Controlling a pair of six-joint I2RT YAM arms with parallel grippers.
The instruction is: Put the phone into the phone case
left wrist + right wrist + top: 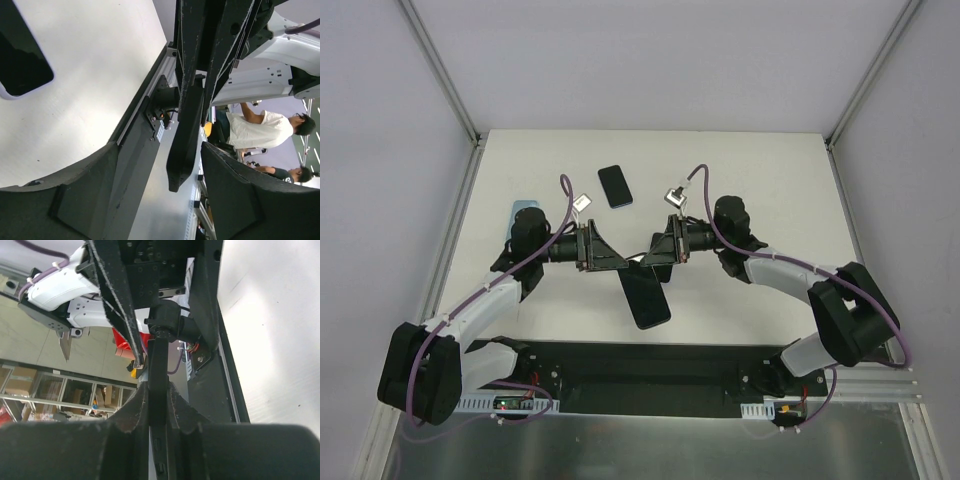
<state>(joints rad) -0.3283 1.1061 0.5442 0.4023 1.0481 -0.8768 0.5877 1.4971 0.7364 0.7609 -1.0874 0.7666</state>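
Phone case (646,296): light, thin, likely flexible. Right gripper (159,392) clamped on it; left gripper (162,155) spread open around its end. Phone (614,185): rigid, slick; take your hold across long edges.

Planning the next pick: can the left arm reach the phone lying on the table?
Probably yes: the left gripper has its jaws apart, and the phone lies uncovered just beyond it.

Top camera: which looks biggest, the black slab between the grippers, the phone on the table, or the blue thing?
1. black slab, maybe just nearer the camera
2. phone
3. blue thing, partly hidden
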